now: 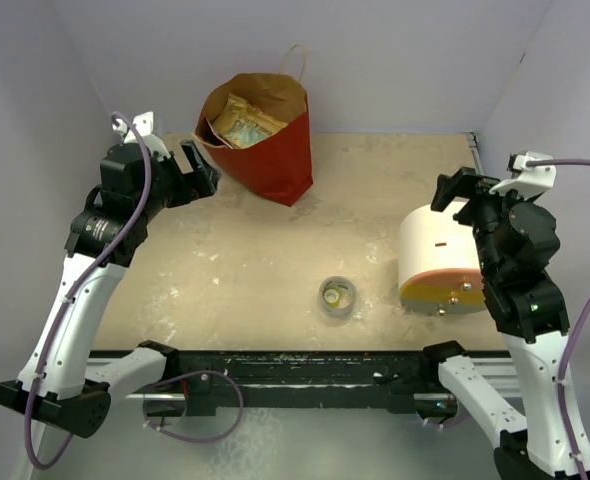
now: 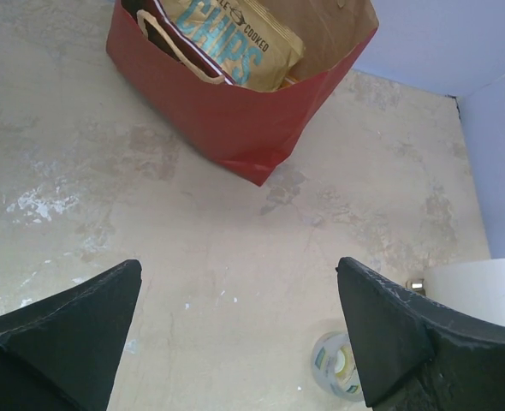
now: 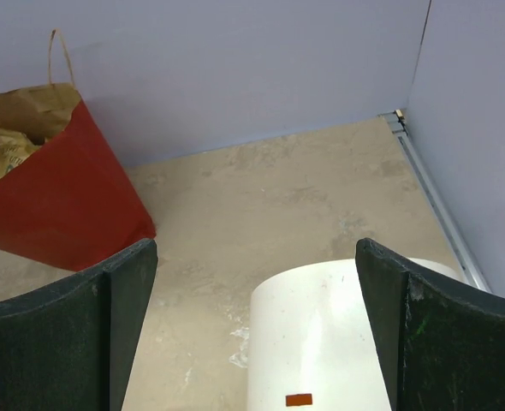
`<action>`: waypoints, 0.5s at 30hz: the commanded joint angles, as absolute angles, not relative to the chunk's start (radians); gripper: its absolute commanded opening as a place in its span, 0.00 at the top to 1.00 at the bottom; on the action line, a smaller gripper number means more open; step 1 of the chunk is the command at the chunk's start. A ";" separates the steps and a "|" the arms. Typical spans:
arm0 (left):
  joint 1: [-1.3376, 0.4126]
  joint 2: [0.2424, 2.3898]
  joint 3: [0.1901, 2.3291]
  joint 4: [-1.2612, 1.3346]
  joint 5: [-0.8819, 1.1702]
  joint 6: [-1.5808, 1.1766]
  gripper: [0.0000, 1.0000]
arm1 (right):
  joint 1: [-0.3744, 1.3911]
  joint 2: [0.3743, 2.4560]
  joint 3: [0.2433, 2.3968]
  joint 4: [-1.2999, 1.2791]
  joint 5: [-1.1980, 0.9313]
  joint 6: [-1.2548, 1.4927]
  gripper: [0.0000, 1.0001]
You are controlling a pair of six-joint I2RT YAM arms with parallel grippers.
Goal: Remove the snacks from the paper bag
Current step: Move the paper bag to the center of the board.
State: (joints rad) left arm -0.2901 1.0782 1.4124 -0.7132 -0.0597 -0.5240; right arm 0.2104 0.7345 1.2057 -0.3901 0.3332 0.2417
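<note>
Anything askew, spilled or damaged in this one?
Nothing is spilled. The paper bag sits tilted rather than square, mouth tipped toward the left gripper, a chips packet inside. The cream cylinder lies on its side by the open right gripper. The table is scuffed and blotchy.

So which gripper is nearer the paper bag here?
Left. The left gripper sits open just beside the paper bag; the right gripper is far off, open over the white cylinder.
</note>
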 commanded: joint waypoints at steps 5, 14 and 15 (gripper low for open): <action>-0.294 1.026 1.421 -0.684 -0.094 -0.555 0.01 | 0.220 0.730 1.225 -0.337 0.330 0.237 0.01; -0.292 1.013 1.405 -0.703 -0.106 -0.548 0.01 | 0.250 0.718 1.186 -0.310 0.298 0.288 0.01; -0.288 1.017 1.408 -0.701 -0.099 -0.551 0.01 | 0.253 0.716 1.183 -0.313 0.299 0.302 0.01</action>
